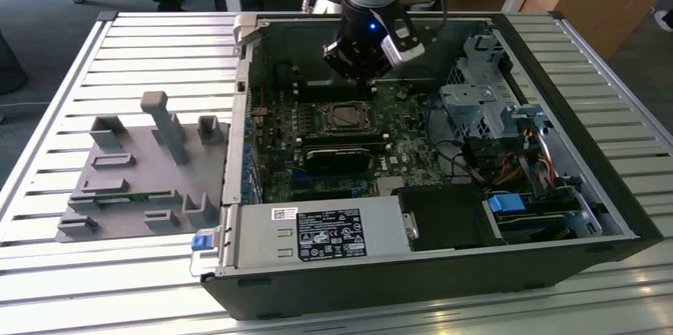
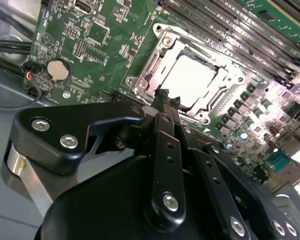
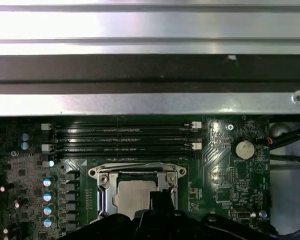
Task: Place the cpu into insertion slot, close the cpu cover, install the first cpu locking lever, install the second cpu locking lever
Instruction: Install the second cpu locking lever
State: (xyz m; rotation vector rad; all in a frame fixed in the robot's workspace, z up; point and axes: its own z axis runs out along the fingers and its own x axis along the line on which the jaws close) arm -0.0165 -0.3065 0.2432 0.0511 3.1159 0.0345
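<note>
While the chip point(image 2: 190, 80) lies seated under its cover point(image 2: 155, 67), the gripper point(image 2: 166, 97) hangs just beside the socket's point(image 3: 102, 192) edge, jaws pinched together, empty.

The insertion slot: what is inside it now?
Inside the insertion slot lies the cpu, its pale face showing through the closed cpu cover. The contacts beneath are covered.

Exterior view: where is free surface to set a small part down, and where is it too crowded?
Free: the slatted table beyond the grey fixture, and the strip in front of it. Crowded: inside the computer case, where the pincer hangs above the insertion slot, beside cables and drive bays.
</note>
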